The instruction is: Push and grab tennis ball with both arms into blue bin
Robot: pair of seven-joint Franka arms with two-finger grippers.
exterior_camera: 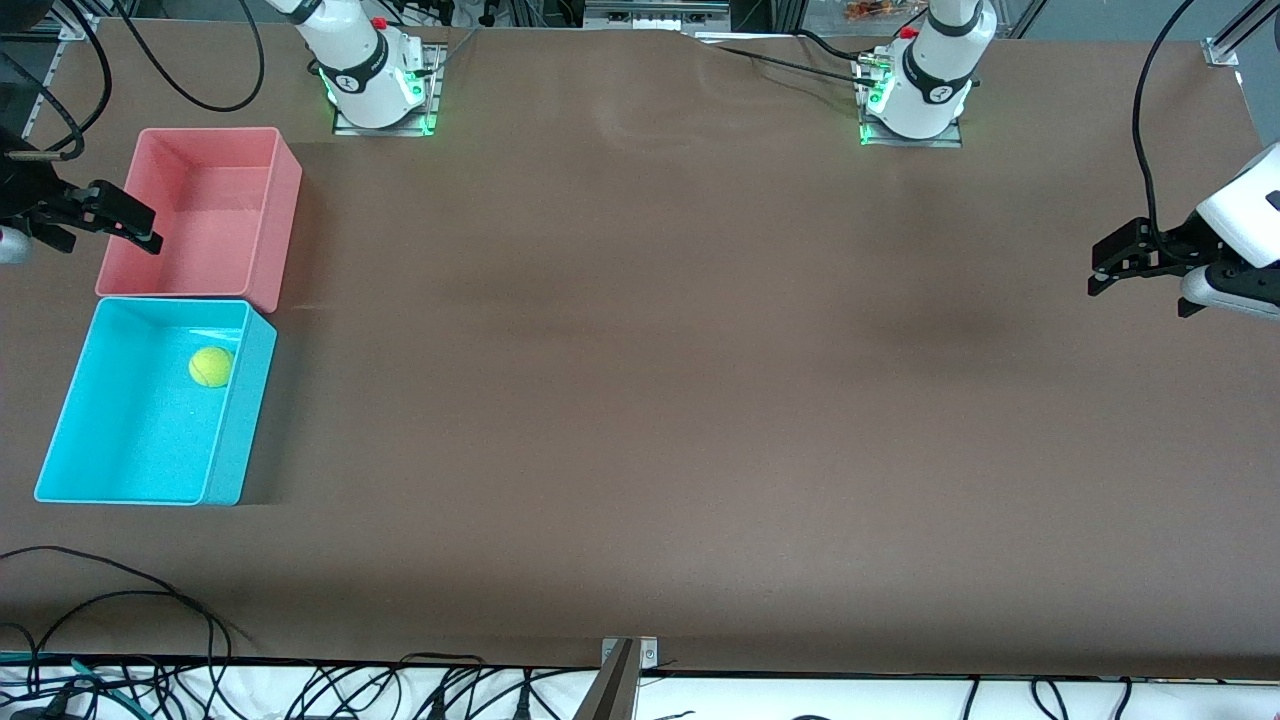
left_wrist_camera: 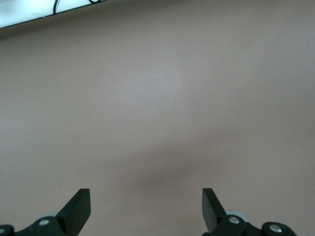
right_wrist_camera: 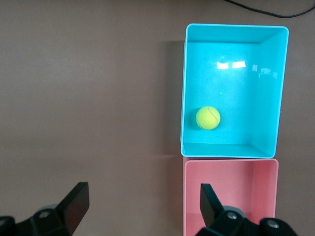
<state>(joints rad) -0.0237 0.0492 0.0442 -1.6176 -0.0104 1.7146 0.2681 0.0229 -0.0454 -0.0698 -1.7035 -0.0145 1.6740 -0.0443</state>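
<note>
Resting spot: tennis ball (exterior_camera: 211,366) sits on the floor of the blue bin (exterior_camera: 225,455), in the part of the bin farther from the front camera, close to the wall on the table-middle side; looks like touching nothing but the floor.
Ball handling: judged light, springy, fuzzy felt so not slippery in rubber pads; rolls freely on smooth plastic, not fragile.
Ball hold point: judged best across the widest middle, fingers on either side from above; a pinch off-centre would likely squirt it out.
Blue bin: upright, open top, at the right arm's end of the table, nearer the front camera than the pink bin (exterior_camera: 280,220); the two bins look to be touching end to end.
Blue bin handling: judged stiff thin plastic, light, could slide on the table (exterior_camera: 640,400) if bumped.
Right gripper (exterior_camera: 125,222): high over the table beside the pink bin's table-middle edge, fingers spread apart, nothing between them; right wrist view shows both bins below it.
Left gripper (exterior_camera: 1120,262): over bare table at the left arm's end, well apart from the bins, fingers spread wide, empty; arm waits.
Task status: judged done, ball already inside the blue bin.
Risk: low; ball may roll a little if the bin gets nudged.
</note>
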